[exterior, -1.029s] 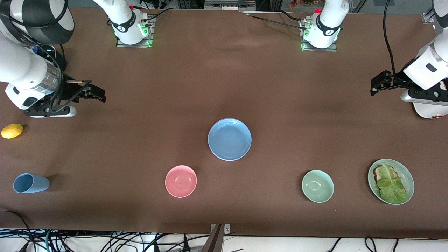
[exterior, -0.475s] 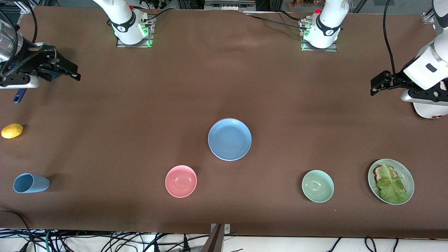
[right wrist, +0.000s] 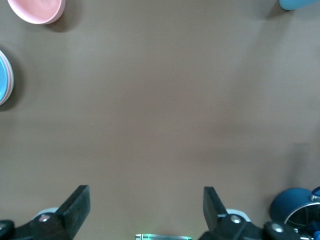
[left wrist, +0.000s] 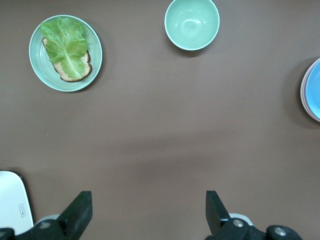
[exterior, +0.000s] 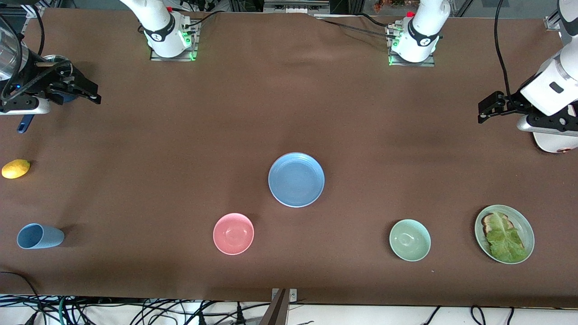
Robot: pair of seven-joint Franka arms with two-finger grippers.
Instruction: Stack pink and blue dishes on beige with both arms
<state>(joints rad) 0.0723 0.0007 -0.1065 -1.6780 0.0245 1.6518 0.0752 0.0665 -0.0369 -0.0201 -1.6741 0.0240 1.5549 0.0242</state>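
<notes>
The pastel blue plate (exterior: 296,179) lies at the middle of the table and shows at the edge of both wrist views (left wrist: 314,89) (right wrist: 3,77). A thin pink rim (left wrist: 303,94) peeks out from under it, so it rests on the pink plate. The beige plate is hidden. My left gripper (exterior: 490,106) hangs open over the left arm's end of the table, empty, with brown cloth between its fingers (left wrist: 148,202). Open and empty too, my right gripper (exterior: 86,91) hangs over the right arm's end, with bare cloth below it (right wrist: 146,197).
A pink bowl (exterior: 233,234) and a green bowl (exterior: 410,240) sit nearer the front camera than the stack. A green plate (exterior: 523,224) holds bread and lettuce. A light blue cup (exterior: 39,236) lies on its side, a lemon (exterior: 16,169) beside that end.
My right gripper has drawn back toward the table's corner at its own end, then almost stopped. The left arm and all dishes stayed still.
</notes>
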